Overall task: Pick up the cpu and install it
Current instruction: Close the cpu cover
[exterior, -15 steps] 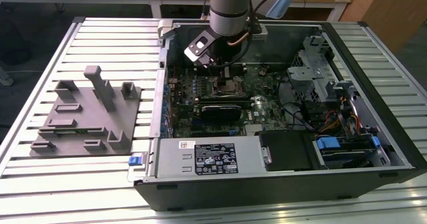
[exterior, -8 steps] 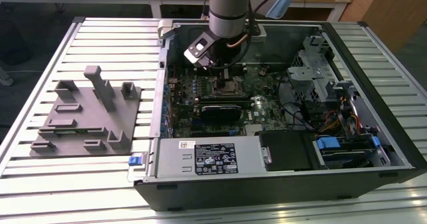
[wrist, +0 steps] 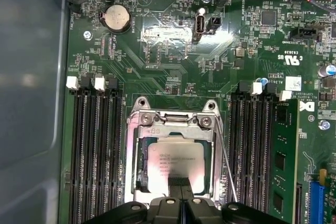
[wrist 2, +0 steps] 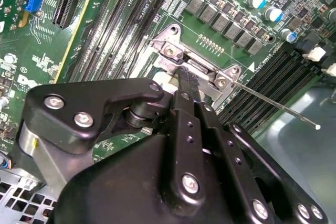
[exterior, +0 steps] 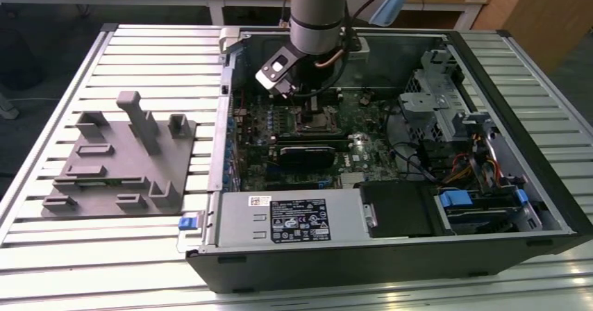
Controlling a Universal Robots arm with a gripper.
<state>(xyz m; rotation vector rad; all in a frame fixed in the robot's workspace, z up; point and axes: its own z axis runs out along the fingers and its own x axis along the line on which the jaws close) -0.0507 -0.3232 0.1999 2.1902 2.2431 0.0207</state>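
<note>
Inside the open black computer case: the arm reaches down from 12 o'clock in the exterior view and plants its black gripper over the middle of the green motherboard.
Why so steep: that's my read of the drive cages at 3 o'clock and the case wall at 9 o'clock, which leave a near-vertical drop as the clean way in.
Gripper state: pressed together! Both wrist views show the gripper narrowing to one slim tip, with nothing pinched in it.
Cpu: the small flat square cpu with the silvery metal top lies level inside the silver metal socket frame, and looks seated rather than carried.
Cpu against gripper: right under the tip; the tip sits over the chip's edge nearest the wrist, touching or just above it, and I can't tell which.
Retention lever: the thin wire lever stands clear alongside the frame, so the socket reads as not yet latched.
Grey plastic fixture block: out on the slatted metal table, at 9 o'clock from the case, well apart from the gripper.
Progress: chip in place, by my judgement.
</note>
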